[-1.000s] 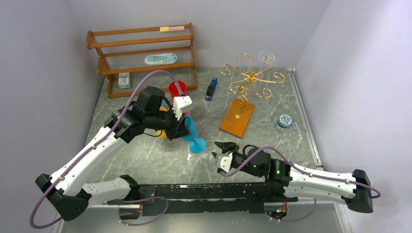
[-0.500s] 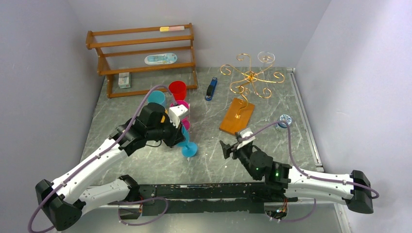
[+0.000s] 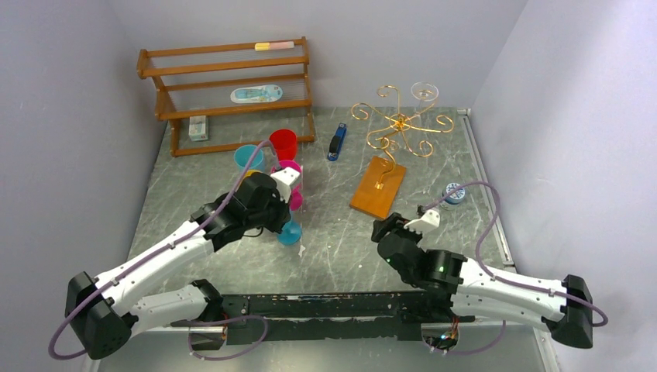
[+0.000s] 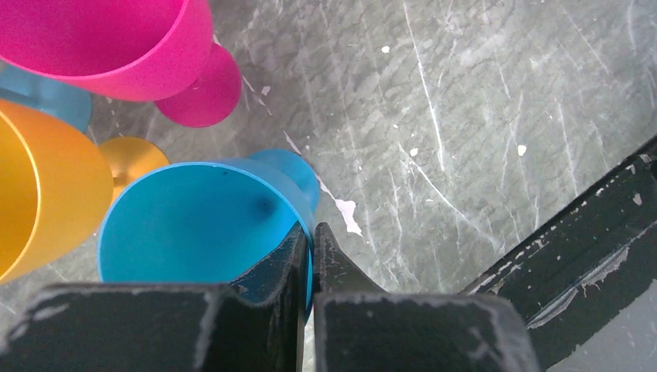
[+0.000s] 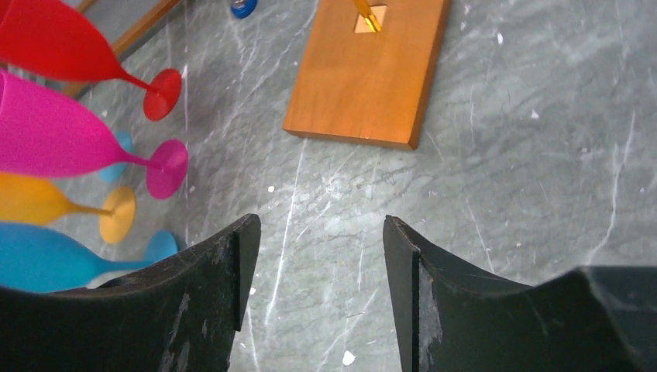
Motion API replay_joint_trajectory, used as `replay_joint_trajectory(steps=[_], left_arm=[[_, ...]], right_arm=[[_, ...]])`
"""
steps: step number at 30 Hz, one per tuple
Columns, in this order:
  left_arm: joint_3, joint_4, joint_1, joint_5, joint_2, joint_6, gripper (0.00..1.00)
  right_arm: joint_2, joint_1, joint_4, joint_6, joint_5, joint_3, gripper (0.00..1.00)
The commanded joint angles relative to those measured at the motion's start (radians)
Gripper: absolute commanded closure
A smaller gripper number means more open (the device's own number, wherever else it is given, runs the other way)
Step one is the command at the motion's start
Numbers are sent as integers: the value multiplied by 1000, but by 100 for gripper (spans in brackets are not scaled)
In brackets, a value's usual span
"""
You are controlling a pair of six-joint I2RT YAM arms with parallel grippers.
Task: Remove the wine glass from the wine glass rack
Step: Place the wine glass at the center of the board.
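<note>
The left gripper (image 4: 310, 236) was clamped narrow on the rim of the blue glass (image 4: 186, 225), with one finger inside the bowl and one outside. Over the last second this arm drew back from the middle of the table (image 4: 480, 101) and brought the glass from a tilt to upright. Its foot appeared to rest on the surface, just beside the orange glass (image 4: 46, 194) and the pink glass (image 4: 101, 39). Judgement: this glass was off the rack and at the set-down step, with a short move still to come before the release.

The right gripper (image 5: 319, 225) stood wide and empty. It had swung from a leftward heading to face the wooden base (image 5: 364, 85) of the rack (image 3: 399, 124). A clear glass (image 3: 424, 93) hung at the rack's far right arm, well apart from both grippers.

Clearances:
- **Left gripper:** coloured glasses crowded its far side, while bare marble lay on the near side, so withdrawal was probably safest upward and back.
- **Right gripper:** bare table lay between it and the base. A small jar (image 3: 452, 193) stood near on its right, close to the table's right edge.
- **Rack:** it stood near the back corner, leaving little room behind the clear glass.
</note>
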Motion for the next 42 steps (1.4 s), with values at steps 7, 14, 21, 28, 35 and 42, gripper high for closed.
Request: replay_joint_trajectory(steps=[7, 14, 21, 28, 35, 42], left_arm=[[-27, -8, -67, -239, -14, -121, 95], [26, -98, -74, -253, -17, -179, 95], [130, -227, -77, -252, 68, -255, 95], [93, -199, -78, -329, 63, -338, 95], [86, -192, -78, -420, 3, -319, 95], [123, -218, -77, -352, 58, -245, 95]], right_arm=[[24, -509, 108, -77, -538, 0, 38], [-10, -740, 184, -76, -712, -39, 37], [-40, -921, 212, -149, -815, -15, 37], [102, -1180, 250, -245, -1106, 64, 37], [164, -1301, 258, -259, -1177, 124, 34], [224, -1334, 210, -279, -1130, 200, 31]])
